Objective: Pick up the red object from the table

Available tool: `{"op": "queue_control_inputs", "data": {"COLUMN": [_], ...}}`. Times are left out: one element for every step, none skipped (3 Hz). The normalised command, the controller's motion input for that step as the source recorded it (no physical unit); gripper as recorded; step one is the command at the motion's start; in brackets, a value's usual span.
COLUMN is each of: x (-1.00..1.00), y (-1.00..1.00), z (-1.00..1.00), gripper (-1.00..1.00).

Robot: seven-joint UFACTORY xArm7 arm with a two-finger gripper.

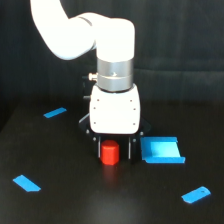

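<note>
Red object (109, 153) sits on the table (75, 200) at 6 o'clock below the wrist, bracketed by the gripper's (114, 150) fingers, spread just wider than it, seemingly poised to clamp.

1. The desk (60, 205) under me is flat, matte black, filling the lower frame.
2. The red object (109, 153) stands on it at centre.
3. Just right lies a large blue piece (161, 150).
4. Small blue strips lie at upper left (54, 112), lower left (26, 183) and lower right (196, 194).
</note>
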Motion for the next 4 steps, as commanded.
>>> {"op": "queue_control_inputs", "data": {"x": [-0.16,-0.13,-0.04,-0.27], "y": [0.11,0.10,0.04,-0.03], "z": [-0.16,-0.05,0.08,1.00], "gripper": [-1.00,-0.89,-1.00,-0.97]}}
